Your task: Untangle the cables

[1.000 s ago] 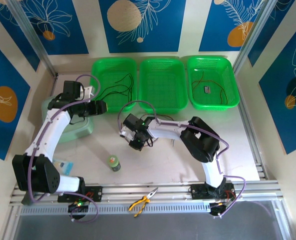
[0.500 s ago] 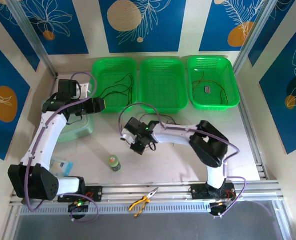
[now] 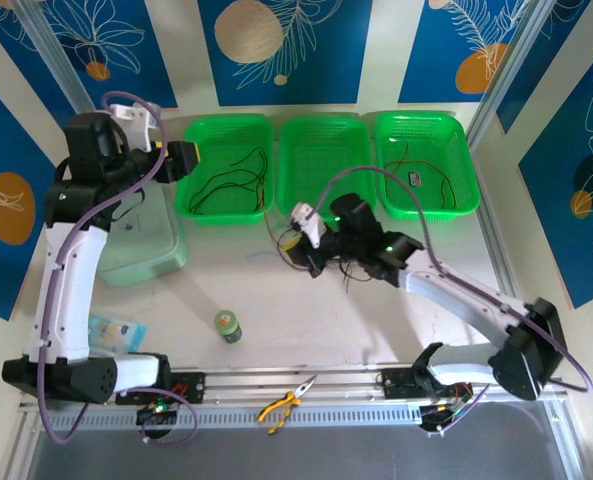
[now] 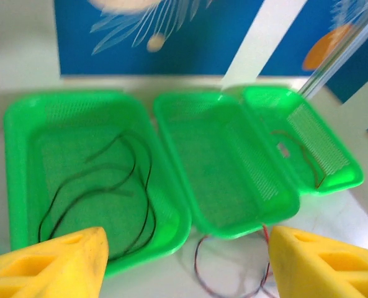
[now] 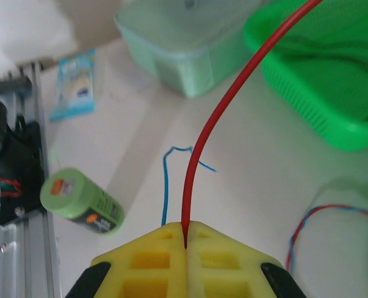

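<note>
My right gripper (image 5: 187,234) is shut on a red cable (image 5: 224,112) that rises from its yellow pads toward the upper right. A thin blue cable (image 5: 166,186) lies on the table just past the pads, and a red-and-blue twisted pair (image 5: 314,218) curls at the right. In the top view the right gripper (image 3: 296,245) hovers over the table's middle, with loose cables (image 3: 348,265) beside it. My left gripper (image 4: 184,268) stands open and empty, raised above the left green basket (image 4: 19,161), which holds black cables (image 4: 137,180).
Three green baskets line the back: left (image 3: 201,135), middle (image 3: 326,205), and right (image 3: 456,150) with a cable inside. A pale green lidded container (image 3: 146,250), blue packet (image 3: 111,330), green bottle (image 3: 228,325) and yellow-handled pliers (image 3: 286,402) lie nearer.
The right gripper closed on the red cable and swung right and back toward the middle basket. The left arm rose and pulled back toward the left basket's far corner.
</note>
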`<state>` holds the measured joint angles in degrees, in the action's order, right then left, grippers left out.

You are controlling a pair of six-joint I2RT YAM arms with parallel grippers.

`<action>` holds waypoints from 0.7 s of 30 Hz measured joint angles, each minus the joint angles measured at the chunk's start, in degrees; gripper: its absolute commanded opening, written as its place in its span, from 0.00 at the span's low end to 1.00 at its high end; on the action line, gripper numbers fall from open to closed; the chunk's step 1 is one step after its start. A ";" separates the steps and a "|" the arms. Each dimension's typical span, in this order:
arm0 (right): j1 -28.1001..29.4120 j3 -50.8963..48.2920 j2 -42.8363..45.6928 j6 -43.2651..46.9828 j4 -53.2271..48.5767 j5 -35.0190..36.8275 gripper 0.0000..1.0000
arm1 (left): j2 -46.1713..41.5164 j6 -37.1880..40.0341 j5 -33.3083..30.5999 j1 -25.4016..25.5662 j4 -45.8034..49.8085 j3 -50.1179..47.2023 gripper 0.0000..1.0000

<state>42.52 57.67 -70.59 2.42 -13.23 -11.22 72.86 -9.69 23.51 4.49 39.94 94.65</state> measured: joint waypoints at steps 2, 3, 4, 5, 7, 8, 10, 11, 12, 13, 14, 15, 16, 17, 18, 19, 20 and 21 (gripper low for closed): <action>-2.56 0.09 3.34 -0.57 0.79 -2.25 0.00 | -0.44 0.90 2.99 0.00 -2.84 0.13 0.69; -3.85 0.24 4.74 -0.87 1.03 -3.23 0.00 | -0.44 1.25 4.90 0.00 -4.17 0.13 0.69; -5.27 0.61 6.01 -1.16 1.22 -4.31 0.00 | -0.37 1.46 7.17 0.00 -5.66 0.11 0.69; -6.32 1.03 6.73 -1.42 1.33 -4.90 0.00 | -0.28 1.73 9.07 0.02 -6.86 0.04 0.69; -8.79 2.16 7.91 -2.14 1.99 -6.29 0.00 | -0.52 2.21 14.32 0.04 -11.23 -1.38 0.70; -9.70 2.54 8.20 -2.64 2.36 -6.84 0.00 | -0.92 2.43 16.48 0.20 -13.57 -2.71 0.71; -11.56 3.48 8.55 -3.61 2.84 -8.04 0.00 | -2.25 3.48 20.35 1.03 -17.92 -6.36 0.72; -12.41 4.20 8.55 -4.13 3.02 -8.85 0.00 | -2.97 4.42 21.59 1.64 -19.69 -8.37 0.72; -13.05 4.92 8.50 -4.46 3.02 -9.51 0.00 | -3.72 5.84 22.43 2.58 -21.16 -10.32 0.71; -13.55 5.64 8.50 -4.76 3.02 -10.19 0.00 | -4.33 7.45 23.02 3.89 -22.43 -12.09 0.71; -13.97 6.54 8.48 -5.05 3.02 -10.93 0.00 | -4.96 9.42 23.56 5.44 -23.74 -13.90 0.71; -14.29 7.54 8.46 -5.27 2.99 -11.69 0.00 | -5.38 11.37 24.24 6.88 -25.05 -15.52 0.71; -14.49 8.63 8.33 -5.31 2.93 -12.46 0.00 | -5.81 13.29 25.03 8.20 -26.82 -17.33 0.71; -14.56 9.79 8.09 -5.31 2.73 -13.05 0.00 | -6.12 14.93 25.88 9.25 -28.35 -18.91 0.71; -14.64 11.30 7.67 -5.25 2.43 -13.73 0.00 | -6.38 16.90 26.88 10.36 -30.21 -20.70 0.71; -14.64 12.37 7.32 -5.16 2.19 -14.19 0.00 | -6.45 18.67 27.63 11.21 -31.39 -21.90 0.71; -14.69 13.70 6.95 -4.90 1.57 -14.78 0.00 | -6.40 21.00 28.26 12.26 -32.33 -22.99 0.71; -14.69 14.75 6.60 -4.55 1.09 -15.21 0.00 | -6.27 23.30 28.50 13.11 -32.50 -23.50 0.71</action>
<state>27.83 72.42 -63.99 -2.13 -12.14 -26.44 66.59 13.61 52.01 17.61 7.44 71.16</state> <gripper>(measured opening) 0.052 0.711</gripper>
